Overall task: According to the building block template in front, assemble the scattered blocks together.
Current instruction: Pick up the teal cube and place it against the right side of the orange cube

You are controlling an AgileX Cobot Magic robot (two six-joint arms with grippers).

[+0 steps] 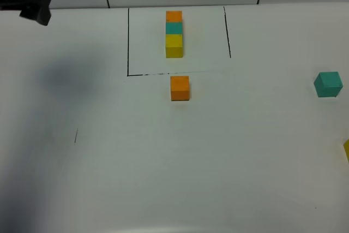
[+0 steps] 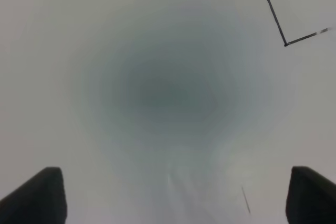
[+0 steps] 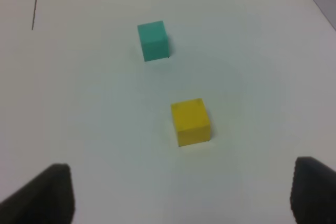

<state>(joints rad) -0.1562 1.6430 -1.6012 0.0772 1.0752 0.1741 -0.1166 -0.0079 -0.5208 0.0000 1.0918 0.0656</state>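
- My left pincer (image 2: 173, 195) is hanging wide open over the bare white table (image 1: 109, 178), and it is holding nothing.
- My right pincer (image 3: 178, 190) is also gaping wide and holding nothing. It is looking down at two loose blocks.
- The building block template (image 1: 174, 34), a tight row of orange, teal and yellow cubes, is sitting in the upper middle of the high view. It is inside a thin black drawn frame (image 1: 128, 42).
- The small loose orange cube (image 1: 179, 88) is sitting just below that frame, near the middle of the high view.
- The small loose teal cube (image 1: 328, 84) is waiting far off at the right side of the high view. My right camera is showing it too (image 3: 153, 40).
- The small loose yellow cube (image 3: 190, 122) is lying near the teal one but not touching it. In the high view it is only peeking in at the right edge (image 1: 347, 150).
- I am guessing these cubes are light and hard, with dull flat sides that are not slippery.
- I am thinking the best hold is on two flat sides that face away from each other, halfway up, with my fingers lined up straight so the block is not twisting.
- Counting: I am seeing one template row made of three cubes, and three loose cubes, one of each colour. That is making six cubes in all, and two pincers.
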